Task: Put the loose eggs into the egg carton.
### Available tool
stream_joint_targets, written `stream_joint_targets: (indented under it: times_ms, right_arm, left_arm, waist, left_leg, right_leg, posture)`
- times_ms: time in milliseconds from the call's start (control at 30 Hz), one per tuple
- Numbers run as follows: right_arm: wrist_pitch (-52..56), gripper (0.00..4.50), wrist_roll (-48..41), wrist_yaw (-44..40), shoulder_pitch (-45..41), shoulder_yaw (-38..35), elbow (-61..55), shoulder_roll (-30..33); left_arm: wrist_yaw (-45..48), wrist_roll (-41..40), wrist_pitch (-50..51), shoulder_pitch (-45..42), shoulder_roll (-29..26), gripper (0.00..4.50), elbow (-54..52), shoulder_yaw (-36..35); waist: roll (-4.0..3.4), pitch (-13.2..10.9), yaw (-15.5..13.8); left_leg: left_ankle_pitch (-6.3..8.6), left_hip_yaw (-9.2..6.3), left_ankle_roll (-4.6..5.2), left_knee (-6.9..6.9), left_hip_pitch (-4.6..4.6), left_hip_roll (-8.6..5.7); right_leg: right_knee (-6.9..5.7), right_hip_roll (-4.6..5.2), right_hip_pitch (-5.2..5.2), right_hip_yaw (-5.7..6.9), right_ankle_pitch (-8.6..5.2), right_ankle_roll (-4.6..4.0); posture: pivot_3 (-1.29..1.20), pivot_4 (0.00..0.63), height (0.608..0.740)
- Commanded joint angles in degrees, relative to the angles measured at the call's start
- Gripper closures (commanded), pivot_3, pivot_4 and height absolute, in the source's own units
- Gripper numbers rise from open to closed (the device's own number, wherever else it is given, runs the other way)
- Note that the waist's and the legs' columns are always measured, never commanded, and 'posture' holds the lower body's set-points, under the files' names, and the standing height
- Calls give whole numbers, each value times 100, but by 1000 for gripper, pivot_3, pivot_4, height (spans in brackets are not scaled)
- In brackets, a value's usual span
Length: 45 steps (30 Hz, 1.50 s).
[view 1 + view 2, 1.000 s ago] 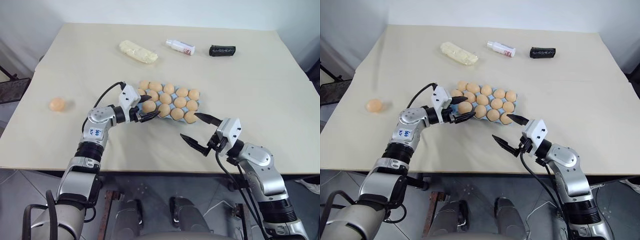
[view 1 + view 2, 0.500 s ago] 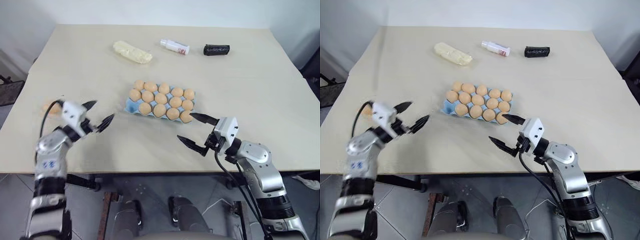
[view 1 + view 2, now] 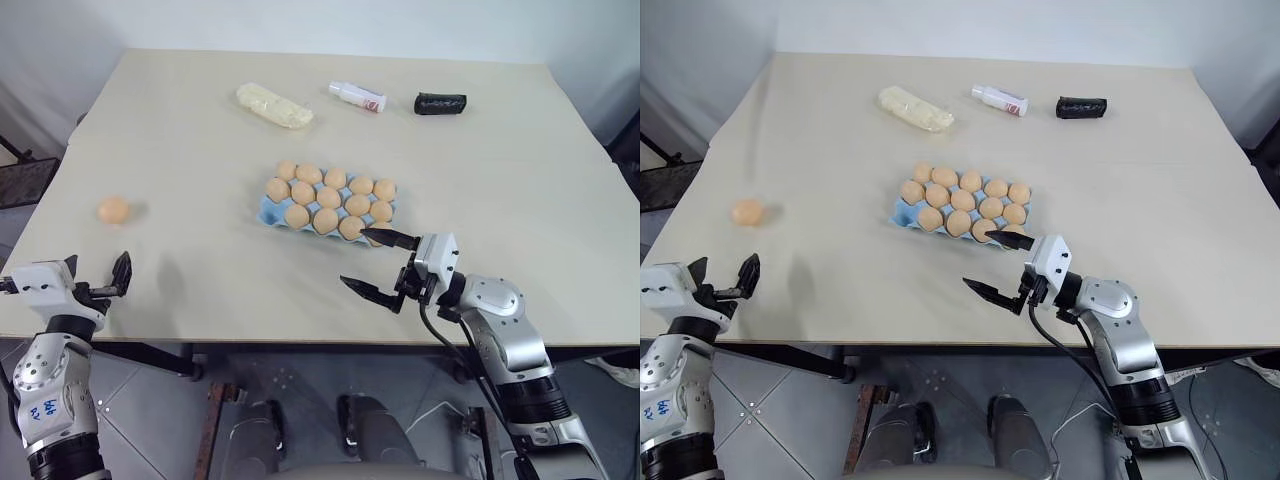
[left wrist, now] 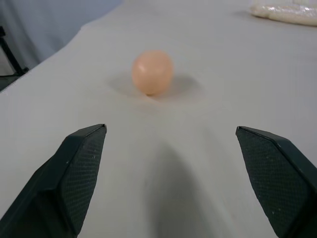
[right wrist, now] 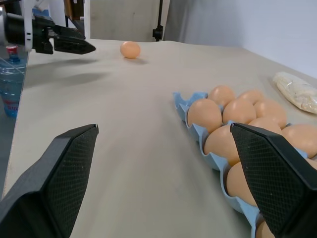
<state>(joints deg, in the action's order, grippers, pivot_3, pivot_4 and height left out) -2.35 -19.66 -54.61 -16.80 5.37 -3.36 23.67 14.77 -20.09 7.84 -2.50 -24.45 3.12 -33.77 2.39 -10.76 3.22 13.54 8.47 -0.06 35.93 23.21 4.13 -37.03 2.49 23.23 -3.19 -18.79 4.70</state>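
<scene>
My left gripper (image 4: 171, 173): jaws spread wide, holding nothing, at the table's near left edge, pointed at the loose egg.
My right gripper (image 3: 380, 262): jaws wide apart, empty, just in front of the carton's near right corner.
Loose egg (image 3: 113, 209): alone on the table (image 3: 500, 170), far left, well apart from the carton.
Egg carton (image 3: 268, 209): mid-table, light blue, cups filled with eggs except the near left corner.

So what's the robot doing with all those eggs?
It's filling the blue egg carton, which looks nearly full. One loose egg sits alone on the table. The left gripper is open and aimed at that egg, not touching it. The right gripper waits open beside the carton, holding nothing.
</scene>
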Motion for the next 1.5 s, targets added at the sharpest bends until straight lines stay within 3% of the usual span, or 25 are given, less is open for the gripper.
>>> stream_joint_targets:
  times_ms: [33,133,367,500,667,767,967,1000,1200,1300,1500]
  right_arm:
    - [-74,0,-46,-60,-92,-38,-19,-2]
    - [-71,0,-34,-46,-116,-59,3,7]
    - [-69,0,18,51,-117,-70,-10,-12]
    - [-83,0,45,107,-95,-82,-40,-10]
    - [-74,0,58,244,29,-145,-175,19]
    - [-72,0,58,310,111,-165,-236,34]
    - [-63,0,68,378,169,-177,-276,40]
    - [-64,0,70,385,168,-179,-273,42]
    - [-64,0,76,419,161,-185,-267,59]
    - [-55,0,78,433,150,-194,-253,80]
    - [-39,0,141,545,138,-232,-302,86]
  left_arm:
    - [-325,64,102,-369,-195,34,56,-52]
    - [-617,397,142,-992,-450,34,583,150]
    - [-821,935,-103,-3142,-963,34,3256,752]
    - [-688,1181,-400,-3816,-1115,34,4398,1113]
    - [-868,1366,-579,-4144,-1210,34,5094,1314]
    - [-765,1298,-660,-4226,-1218,680,5312,1295]
    - [-355,1249,-1027,-4284,-1170,2597,5497,1334]
    - [-170,1183,-1154,-4285,-1124,2740,5452,1319]
    - [913,1093,-1870,-4166,-904,2740,4971,1590]
    - [2164,1000,-1974,-4067,-528,2740,4183,2181]
    - [2827,1057,-1742,-4244,-93,2740,3777,2725]
  waist:
    - [1,0,-1]
    - [1,0,-6]
    - [8,5,-49]
    - [9,4,-25]
    - [9,4,-17]
    - [9,4,-23]
    - [9,4,-26]
    - [10,4,-27]
    - [9,4,-41]
    - [9,5,-66]
    - [9,5,-107]
  left_leg:
    - [0,0,0,-3,0,0]
    - [-2,0,-5,-13,1,0]
    - [-6,15,-1,-7,5,-9]
    - [-8,36,12,3,9,9]
    - [-8,41,-12,4,13,37]
    - [-6,46,-13,7,13,41]
    - [-2,60,-4,18,11,38]
    - [-2,63,-4,17,11,39]
    - [-2,88,-7,14,12,40]
    - [-3,95,-9,14,13,39]
    - [-6,105,-14,21,10,36]
  right_leg:
    - [3,0,0,1,0,0]
    - [9,-3,3,8,0,-1]
    - [5,5,9,50,3,6]
    - [7,8,17,95,4,7]
    - [7,-18,29,99,-2,-3]
    - [4,-22,31,96,-3,-4]
    - [-7,-16,29,97,-2,-4]
    - [-7,-16,29,97,-2,-4]
    - [-5,-17,30,100,-3,-6]
    - [-3,-16,29,98,-3,-6]
    - [-1,-20,31,83,-3,-5]
  posture:
    - [0,150,740]
    - [0,150,740]
    - [0,150,740]
    - [0,150,740]
    - [0,150,740]
    - [0,150,740]
    - [0,150,740]
    - [0,150,740]
    - [0,150,740]
    - [0,150,740]
    - [0,150,740]
